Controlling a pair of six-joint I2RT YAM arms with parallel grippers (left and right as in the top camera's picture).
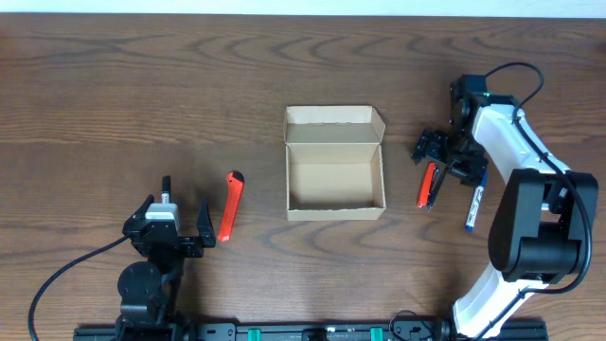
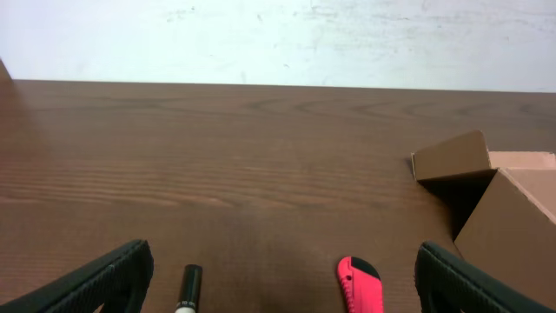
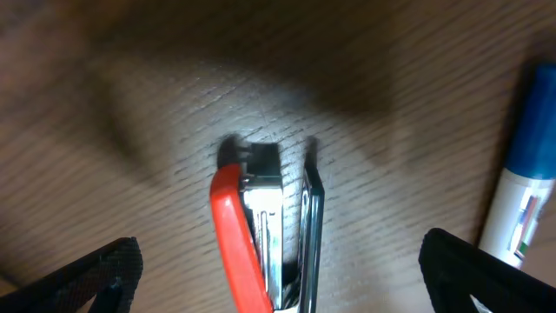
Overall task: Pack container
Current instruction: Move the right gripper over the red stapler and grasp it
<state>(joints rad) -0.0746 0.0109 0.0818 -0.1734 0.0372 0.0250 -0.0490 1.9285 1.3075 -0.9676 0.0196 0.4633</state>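
Observation:
The tan cardboard container (image 1: 335, 206) stands open in the middle of the table, flap lid (image 1: 333, 129) folded back; it looks empty. In the left wrist view its corner (image 2: 508, 209) is at the right. My left gripper (image 1: 174, 220) is open and empty, with a black marker (image 1: 167, 184) and a red utility knife (image 1: 230, 206) ahead of it; both show between the fingers in the left wrist view, marker (image 2: 188, 290) and knife (image 2: 360, 286). My right gripper (image 1: 443, 158) is open, straddling a red stapler (image 1: 427, 186) that lies on the table (image 3: 257, 228).
A blue-and-white pen (image 1: 472, 206) lies just right of the stapler, also at the right edge of the right wrist view (image 3: 524, 174). The right arm's white body (image 1: 516, 170) runs along the right side. A black cable (image 1: 57, 279) trails at the front left.

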